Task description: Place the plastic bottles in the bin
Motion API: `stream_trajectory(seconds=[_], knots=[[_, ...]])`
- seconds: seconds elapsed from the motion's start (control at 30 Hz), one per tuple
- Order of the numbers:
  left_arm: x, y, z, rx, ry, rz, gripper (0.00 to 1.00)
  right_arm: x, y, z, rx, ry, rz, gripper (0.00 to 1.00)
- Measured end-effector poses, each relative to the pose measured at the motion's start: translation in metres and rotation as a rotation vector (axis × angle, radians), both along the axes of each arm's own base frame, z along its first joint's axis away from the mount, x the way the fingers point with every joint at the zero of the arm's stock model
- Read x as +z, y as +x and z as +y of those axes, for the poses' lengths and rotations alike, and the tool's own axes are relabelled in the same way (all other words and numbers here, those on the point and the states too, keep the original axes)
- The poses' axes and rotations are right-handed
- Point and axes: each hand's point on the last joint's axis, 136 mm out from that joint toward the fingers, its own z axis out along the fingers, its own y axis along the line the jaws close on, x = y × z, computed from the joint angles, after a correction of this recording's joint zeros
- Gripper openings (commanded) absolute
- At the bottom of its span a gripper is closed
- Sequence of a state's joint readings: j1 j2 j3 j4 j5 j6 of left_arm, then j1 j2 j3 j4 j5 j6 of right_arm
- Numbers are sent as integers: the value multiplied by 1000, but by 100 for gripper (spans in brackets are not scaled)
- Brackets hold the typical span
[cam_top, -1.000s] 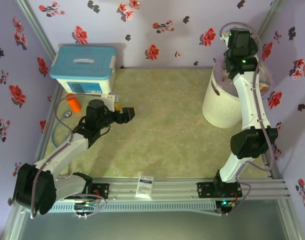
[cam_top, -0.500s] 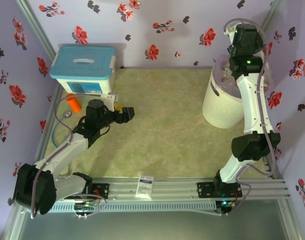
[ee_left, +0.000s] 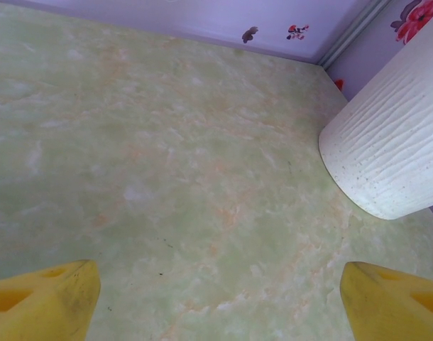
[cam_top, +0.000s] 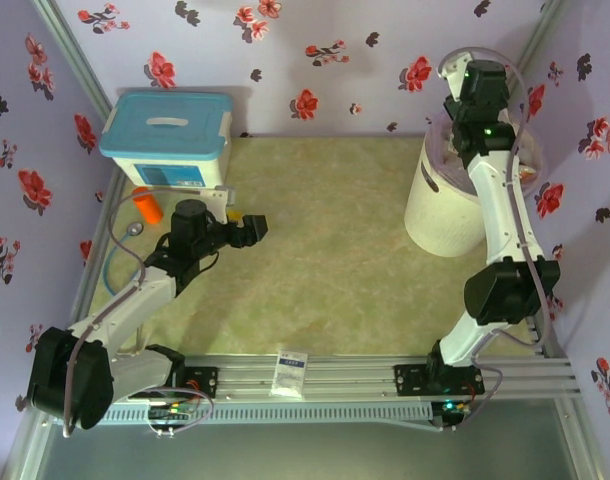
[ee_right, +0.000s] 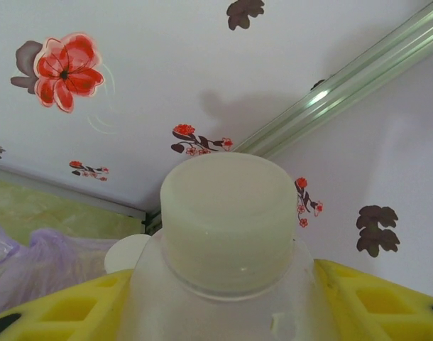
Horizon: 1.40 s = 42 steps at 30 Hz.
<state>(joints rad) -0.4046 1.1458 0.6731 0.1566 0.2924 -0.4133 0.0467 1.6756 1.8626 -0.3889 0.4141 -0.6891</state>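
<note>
Right gripper [ee_right: 227,305] clamps a clear plastic bottle with a white cap [ee_right: 229,213] just below its neck, apparently over the tall white ribbed bin [cam_top: 440,215] at the table's [cam_top: 325,250] far right corner (likely light, slippery, crushable); left gripper [ee_left: 220,298] gapes empty.

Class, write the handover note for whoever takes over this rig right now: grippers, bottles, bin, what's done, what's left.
Left gripper: open, holding nothing, above bare table.
Right gripper: shut on a white-capped bottle, raised over the bin at the right rear corner.
Done: this bottle is up at the bin.
Left: release it into the bin. The bin's inside is hidden, so check for yourself how many bottles are already in.
</note>
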Motion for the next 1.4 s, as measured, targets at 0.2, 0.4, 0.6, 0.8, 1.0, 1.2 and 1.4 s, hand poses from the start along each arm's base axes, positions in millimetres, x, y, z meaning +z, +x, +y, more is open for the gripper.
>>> stream_trajectory(seconds=[0.2, 0.4, 0.6, 0.8, 1.0, 1.2, 1.4], knots=[[0, 0, 0, 0, 0, 0, 88, 17, -20, -11, -23, 81, -73, 64], [0, 0, 0, 0, 0, 0, 88, 14, -26, -9, -26, 165, -62, 78], [0, 0, 0, -1, -1, 0, 88, 28, -31, -8, -27, 206, -86, 82], [0, 0, -1, -4, -2, 1, 88, 25, -32, -7, -34, 226, -75, 81], [0, 0, 0, -4, -3, 2, 88, 29, -37, -6, -40, 276, -72, 75], [-1, 0, 0, 1, -10, 13, 88, 37, -57, 5, -35, 451, -64, 70], [-6, 7, -9, -13, -47, 68, 86, 28, -97, 29, -20, 636, 7, 65]])
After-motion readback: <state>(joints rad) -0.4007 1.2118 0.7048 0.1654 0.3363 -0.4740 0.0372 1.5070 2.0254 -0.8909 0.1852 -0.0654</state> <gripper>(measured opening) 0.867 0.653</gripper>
